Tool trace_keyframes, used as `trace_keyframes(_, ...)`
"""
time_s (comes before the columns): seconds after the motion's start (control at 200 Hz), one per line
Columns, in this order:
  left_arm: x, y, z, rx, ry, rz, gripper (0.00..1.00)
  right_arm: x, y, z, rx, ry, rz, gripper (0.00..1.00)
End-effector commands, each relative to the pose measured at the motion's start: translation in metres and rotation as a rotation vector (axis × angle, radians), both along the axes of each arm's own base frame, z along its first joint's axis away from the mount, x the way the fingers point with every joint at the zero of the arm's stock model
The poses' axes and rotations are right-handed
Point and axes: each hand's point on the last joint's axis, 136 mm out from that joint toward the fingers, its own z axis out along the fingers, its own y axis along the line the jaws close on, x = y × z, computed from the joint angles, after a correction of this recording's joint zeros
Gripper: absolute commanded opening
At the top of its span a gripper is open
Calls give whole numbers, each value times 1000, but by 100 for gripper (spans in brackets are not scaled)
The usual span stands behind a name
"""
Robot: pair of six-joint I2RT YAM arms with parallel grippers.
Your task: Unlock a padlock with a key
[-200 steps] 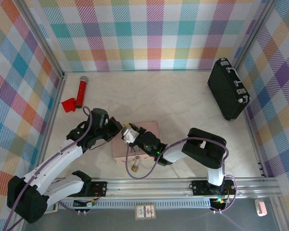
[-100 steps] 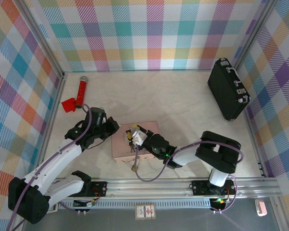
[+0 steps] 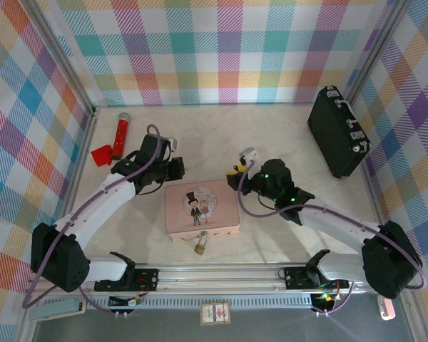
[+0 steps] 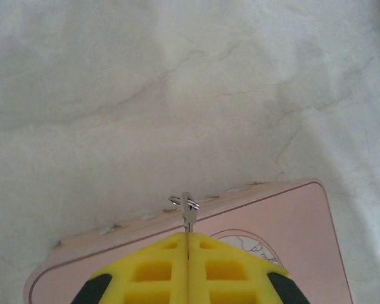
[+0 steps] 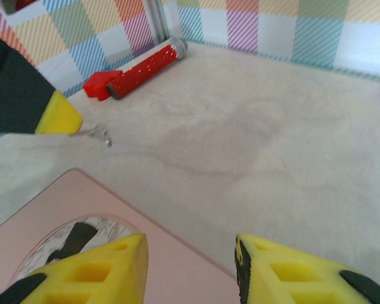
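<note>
Left gripper (image 4: 187, 244): yellow fingers pressed together, pinching the key (image 4: 186, 209) by its shaft; the key's ringed head sticks out past the tips.
Key position: held off the table, over the far edge of the pink tin (image 4: 297, 218), near its left corner.
Left arm: rises from its base at the near left, runs diagonally away, and bends at the wrist so the gripper (image 3: 177, 169) points right.
Right gripper (image 5: 190, 259): fingers spread wide, nothing between them.
Right arm: stretched low from the near right toward the centre, its gripper (image 3: 235, 177) just beyond the tin's far right corner.
Padlock (image 3: 199, 246): at the middle of the tin's near edge, well apart from both grippers.
Red tube (image 3: 119, 135): far left, beside the wall.
Black case (image 3: 335, 132): far right.
</note>
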Motion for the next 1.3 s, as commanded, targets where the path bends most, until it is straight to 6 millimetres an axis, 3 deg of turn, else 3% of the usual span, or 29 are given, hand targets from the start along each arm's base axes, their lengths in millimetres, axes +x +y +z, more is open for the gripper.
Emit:
trace_keyframes(0.0,9,-28,35,11,-161,-196,0,-23,-1,-1,65,240,108,42)
trace_keyframes(0.115,4,-52,47,27,-227,-350,0,-23,-5,8,135,328,147,42)
trace_keyframes(0.235,-6,-70,48,68,-271,-482,0,-27,1,15,164,331,206,42)
trace_keyframes(0.5,-25,-90,48,67,-347,-639,0,-41,9,29,199,279,330,42)
trace_keyframes(0.57,-39,-96,45,55,-378,-745,0,-44,10,31,210,275,359,42)
trace_keyframes(0.885,-56,-103,42,32,-408,-851,0,-50,14,33,234,277,439,41)
trace_keyframes(1.295,-69,-109,46,-18,-445,-907,0,-45,12,34,244,288,467,41)
